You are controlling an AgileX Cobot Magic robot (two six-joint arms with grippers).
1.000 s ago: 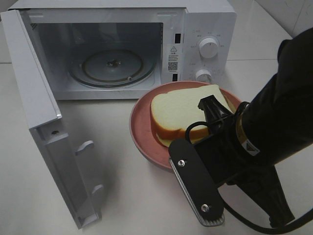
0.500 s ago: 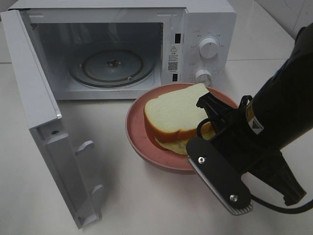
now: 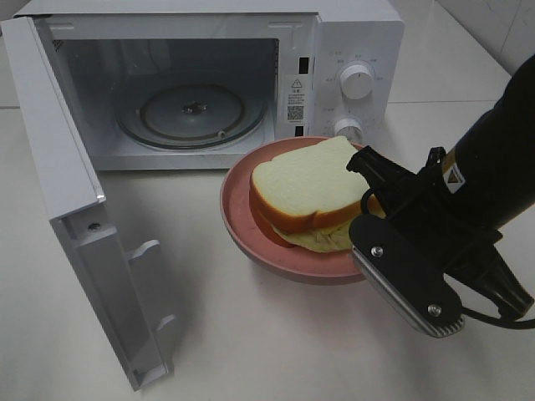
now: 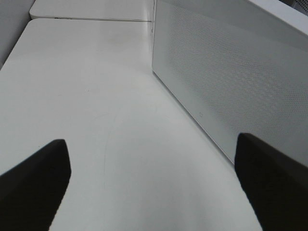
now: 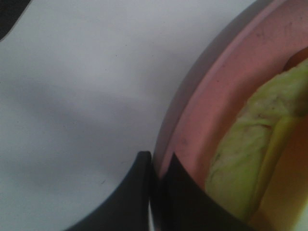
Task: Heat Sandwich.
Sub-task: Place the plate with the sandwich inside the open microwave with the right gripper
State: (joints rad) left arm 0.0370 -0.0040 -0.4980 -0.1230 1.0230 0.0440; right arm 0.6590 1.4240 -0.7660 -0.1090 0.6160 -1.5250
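Note:
The sandwich point(image 3: 305, 192), tan bread over a pale yellow-green layer, lies on a round pink plate point(image 3: 242, 225) just in front of the open white microwave point(image 3: 351, 50). My right gripper point(image 3: 364, 219) is shut on the plate's right rim. In the right wrist view its two dark fingers point(image 5: 156, 166) pinch the pink rim point(image 5: 216, 96), with the sandwich's green layer point(image 5: 245, 159) close by. My left gripper point(image 4: 154, 178) stands open over bare tabletop beside the microwave's perforated side wall point(image 4: 231, 82), holding nothing. It does not show in the exterior high view.
The microwave door point(image 3: 58, 192) is swung wide open to the left, and its edge reaches toward the front of the table. The glass turntable point(image 3: 192, 113) inside carries nothing. Two control knobs point(image 3: 358, 79) sit behind the plate.
The right arm has drawn to the right and back. The plate with the sandwich has turned a little in its grip and now sits slightly nearer the microwave. The left gripper has not moved.

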